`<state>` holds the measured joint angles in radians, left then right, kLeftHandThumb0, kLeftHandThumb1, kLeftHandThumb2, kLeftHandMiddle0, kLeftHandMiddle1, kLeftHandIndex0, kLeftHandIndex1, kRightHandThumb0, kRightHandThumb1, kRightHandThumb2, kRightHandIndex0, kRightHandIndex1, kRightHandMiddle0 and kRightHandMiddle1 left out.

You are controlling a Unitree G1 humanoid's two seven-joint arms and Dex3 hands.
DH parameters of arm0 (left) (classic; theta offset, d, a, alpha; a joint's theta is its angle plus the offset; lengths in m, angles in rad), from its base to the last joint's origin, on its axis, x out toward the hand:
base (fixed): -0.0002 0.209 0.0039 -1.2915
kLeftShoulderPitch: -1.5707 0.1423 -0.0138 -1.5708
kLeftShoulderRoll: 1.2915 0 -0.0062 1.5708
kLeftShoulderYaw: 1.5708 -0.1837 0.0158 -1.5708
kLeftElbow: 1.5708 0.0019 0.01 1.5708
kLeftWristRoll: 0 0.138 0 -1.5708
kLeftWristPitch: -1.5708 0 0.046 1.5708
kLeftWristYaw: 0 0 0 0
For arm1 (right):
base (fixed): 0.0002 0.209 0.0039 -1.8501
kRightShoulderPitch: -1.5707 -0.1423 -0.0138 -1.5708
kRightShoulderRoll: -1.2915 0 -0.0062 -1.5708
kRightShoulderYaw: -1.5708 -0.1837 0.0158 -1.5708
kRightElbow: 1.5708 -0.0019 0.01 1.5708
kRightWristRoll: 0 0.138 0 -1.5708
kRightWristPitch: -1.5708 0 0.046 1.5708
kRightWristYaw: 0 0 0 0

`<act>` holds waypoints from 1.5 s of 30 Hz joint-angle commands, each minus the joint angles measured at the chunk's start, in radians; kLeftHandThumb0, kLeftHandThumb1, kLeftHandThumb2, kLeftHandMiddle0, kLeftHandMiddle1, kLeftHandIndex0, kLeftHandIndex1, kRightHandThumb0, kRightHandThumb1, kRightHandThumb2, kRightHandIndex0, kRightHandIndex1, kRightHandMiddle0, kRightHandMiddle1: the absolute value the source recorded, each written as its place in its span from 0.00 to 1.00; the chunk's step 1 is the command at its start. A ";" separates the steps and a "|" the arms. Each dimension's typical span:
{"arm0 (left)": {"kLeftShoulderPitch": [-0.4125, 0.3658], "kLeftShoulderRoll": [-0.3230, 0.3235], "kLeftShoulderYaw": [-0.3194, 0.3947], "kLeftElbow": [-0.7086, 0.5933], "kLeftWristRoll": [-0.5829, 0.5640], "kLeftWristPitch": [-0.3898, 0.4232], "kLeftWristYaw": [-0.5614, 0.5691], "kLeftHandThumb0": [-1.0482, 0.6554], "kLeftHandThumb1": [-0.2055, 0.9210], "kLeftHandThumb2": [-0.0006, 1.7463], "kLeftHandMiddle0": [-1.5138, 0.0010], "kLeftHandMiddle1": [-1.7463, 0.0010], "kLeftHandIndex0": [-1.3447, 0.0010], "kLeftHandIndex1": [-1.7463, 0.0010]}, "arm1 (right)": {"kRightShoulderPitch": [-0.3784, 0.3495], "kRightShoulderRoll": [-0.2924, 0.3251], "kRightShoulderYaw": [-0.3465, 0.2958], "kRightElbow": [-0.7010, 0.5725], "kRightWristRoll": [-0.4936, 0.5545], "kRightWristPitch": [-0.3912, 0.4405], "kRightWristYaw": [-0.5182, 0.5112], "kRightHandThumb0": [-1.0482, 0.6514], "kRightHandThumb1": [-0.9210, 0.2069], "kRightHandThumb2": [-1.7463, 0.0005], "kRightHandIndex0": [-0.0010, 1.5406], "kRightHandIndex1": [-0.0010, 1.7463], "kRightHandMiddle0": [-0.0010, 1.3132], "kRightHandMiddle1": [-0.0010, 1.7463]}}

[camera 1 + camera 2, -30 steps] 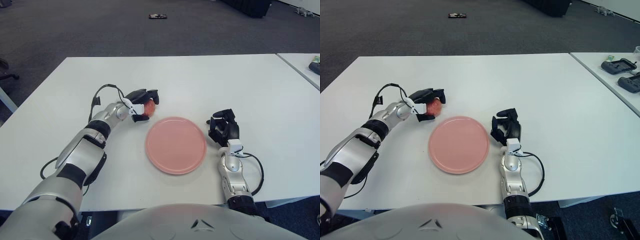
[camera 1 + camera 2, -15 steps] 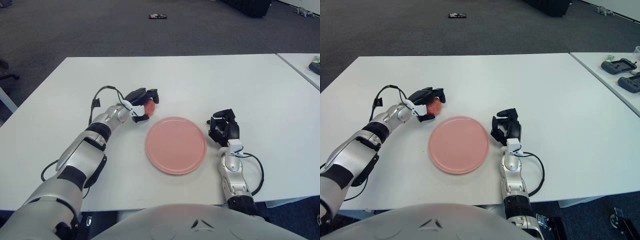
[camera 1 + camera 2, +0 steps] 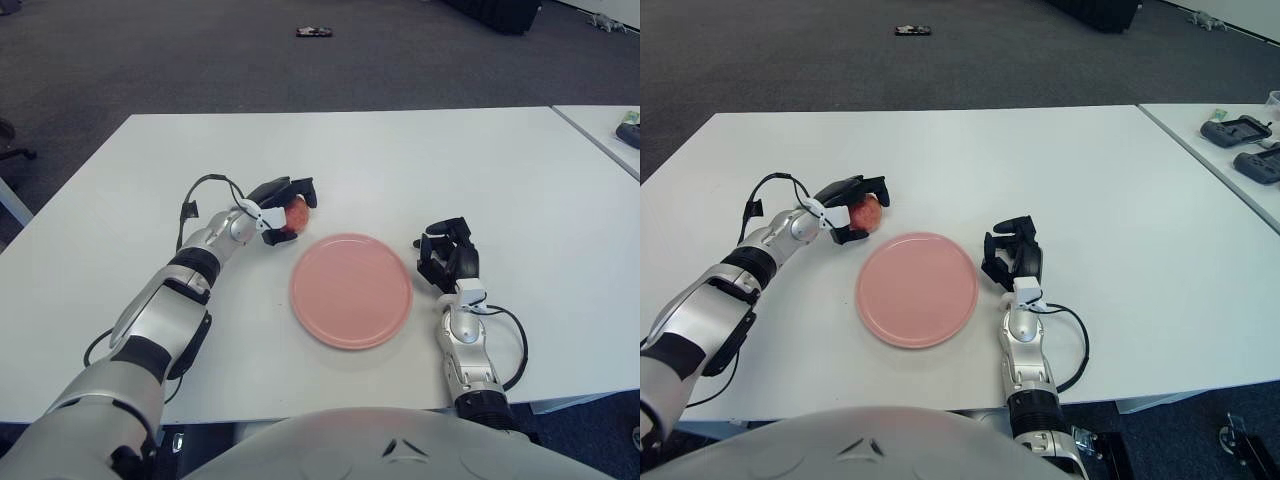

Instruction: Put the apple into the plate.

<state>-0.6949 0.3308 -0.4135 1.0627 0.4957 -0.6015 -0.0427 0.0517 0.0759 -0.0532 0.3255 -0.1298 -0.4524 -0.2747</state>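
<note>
The red apple (image 3: 296,215) is held in my left hand (image 3: 283,207), whose dark fingers curl over and around it, just off the pink plate's upper left rim and resting on the white table. The pink plate (image 3: 352,290) lies flat and empty at the middle front of the table. My right hand (image 3: 446,256) hovers over the table just right of the plate, fingers curled, holding nothing. The same scene shows in the right eye view, with the apple (image 3: 866,211) and the plate (image 3: 917,289).
The white table (image 3: 400,160) stretches wide behind the plate. A second table with dark controllers (image 3: 1240,140) stands at the far right. A small dark object (image 3: 314,32) lies on the grey carpet beyond.
My left hand with the apple has stayed still. The right hand and the plate have not moved.
</note>
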 commanded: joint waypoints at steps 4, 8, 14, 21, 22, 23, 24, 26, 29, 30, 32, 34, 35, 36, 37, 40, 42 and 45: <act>0.020 0.026 0.039 -0.122 -0.048 0.012 -0.084 0.61 0.22 0.91 0.42 0.07 0.57 0.00 | 0.000 -0.008 -0.011 0.033 0.010 0.006 0.001 0.40 0.18 0.54 0.37 0.73 0.24 1.00; 0.035 0.036 0.057 -0.193 -0.063 0.018 -0.119 0.61 0.22 0.92 0.42 0.07 0.56 0.00 | -0.002 -0.008 -0.011 0.036 0.009 0.002 0.001 0.40 0.18 0.54 0.37 0.73 0.24 1.00; 0.056 0.045 0.086 -0.264 -0.100 0.011 -0.155 0.61 0.20 0.93 0.41 0.07 0.55 0.00 | -0.009 -0.008 -0.011 0.043 0.002 0.005 -0.006 0.40 0.18 0.54 0.37 0.73 0.24 1.00; 0.084 0.057 0.123 -0.364 -0.155 0.009 -0.205 0.61 0.18 0.94 0.41 0.07 0.54 0.00 | -0.014 -0.008 -0.011 0.049 -0.001 0.006 -0.009 0.40 0.18 0.53 0.37 0.73 0.24 1.00; 0.086 0.057 0.126 -0.374 -0.160 0.009 -0.212 0.61 0.18 0.95 0.41 0.07 0.54 0.00 | -0.014 -0.008 -0.010 0.049 0.000 0.004 -0.008 0.40 0.18 0.53 0.37 0.73 0.24 1.00; 0.089 0.058 0.129 -0.382 -0.164 0.010 -0.216 0.61 0.18 0.95 0.41 0.06 0.54 0.00 | -0.014 -0.009 -0.010 0.050 0.001 0.003 -0.007 0.40 0.18 0.53 0.37 0.73 0.24 1.00; 0.090 0.058 0.131 -0.388 -0.167 0.010 -0.221 0.61 0.17 0.95 0.41 0.06 0.54 0.00 | -0.015 -0.009 -0.010 0.051 0.002 0.001 -0.006 0.40 0.18 0.53 0.37 0.73 0.24 1.00; 0.095 0.059 0.137 -0.408 -0.175 0.012 -0.233 0.61 0.17 0.95 0.40 0.06 0.54 0.00 | -0.015 -0.010 -0.010 0.052 0.003 -0.001 -0.004 0.40 0.18 0.53 0.37 0.73 0.24 1.00; 0.108 0.062 0.144 -0.467 -0.197 0.017 -0.267 0.61 0.17 0.95 0.40 0.06 0.53 0.00 | -0.015 -0.009 -0.011 0.051 0.006 0.001 -0.004 0.40 0.18 0.54 0.37 0.72 0.24 1.00; 0.113 0.063 0.146 -0.488 -0.202 0.020 -0.278 0.61 0.16 0.95 0.40 0.06 0.53 0.00 | -0.015 -0.008 -0.011 0.050 0.007 0.002 -0.004 0.40 0.18 0.54 0.37 0.72 0.24 1.00; 0.126 0.066 0.148 -0.539 -0.212 0.035 -0.301 0.61 0.16 0.96 0.40 0.07 0.53 0.00 | -0.014 -0.007 -0.012 0.049 0.008 0.002 -0.004 0.40 0.17 0.54 0.37 0.72 0.24 1.00; 0.145 0.071 0.150 -0.609 -0.221 0.060 -0.328 0.61 0.16 0.96 0.40 0.07 0.53 0.00 | -0.014 -0.006 -0.012 0.048 0.009 0.003 -0.004 0.40 0.17 0.54 0.37 0.72 0.23 1.00; 0.159 0.076 0.150 -0.657 -0.226 0.078 -0.345 0.61 0.16 0.96 0.40 0.07 0.52 0.00 | -0.013 -0.006 -0.012 0.046 0.009 0.004 -0.004 0.40 0.17 0.54 0.37 0.72 0.23 1.00; 0.169 0.078 0.150 -0.689 -0.230 0.091 -0.357 0.61 0.16 0.96 0.40 0.07 0.52 0.00 | -0.013 -0.005 -0.012 0.045 0.009 0.005 -0.004 0.40 0.17 0.54 0.37 0.72 0.23 1.00; 0.177 0.081 0.148 -0.712 -0.233 0.095 -0.367 0.61 0.15 0.96 0.40 0.07 0.52 0.00 | -0.012 -0.004 -0.012 0.043 0.010 0.006 -0.004 0.40 0.17 0.54 0.37 0.72 0.23 1.00; 0.193 0.081 0.141 -0.745 -0.243 0.092 -0.390 0.61 0.15 0.96 0.39 0.07 0.52 0.00 | -0.010 -0.001 -0.012 0.040 0.012 0.006 -0.004 0.40 0.17 0.55 0.37 0.72 0.23 1.00; 0.211 0.076 0.133 -0.773 -0.254 0.077 -0.407 0.61 0.15 0.96 0.39 0.07 0.52 0.00 | -0.009 0.001 -0.012 0.038 0.012 0.004 -0.005 0.40 0.17 0.55 0.37 0.72 0.23 1.00; 0.226 0.069 0.124 -0.795 -0.274 0.052 -0.428 0.61 0.15 0.96 0.39 0.07 0.52 0.00 | -0.008 0.002 -0.012 0.037 0.010 0.002 -0.006 0.40 0.17 0.55 0.37 0.72 0.23 1.00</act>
<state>-0.4873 0.3977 -0.2805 0.2974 0.2444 -0.5258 -0.4454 0.0296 0.0744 -0.0605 0.3520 -0.1296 -0.4616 -0.2778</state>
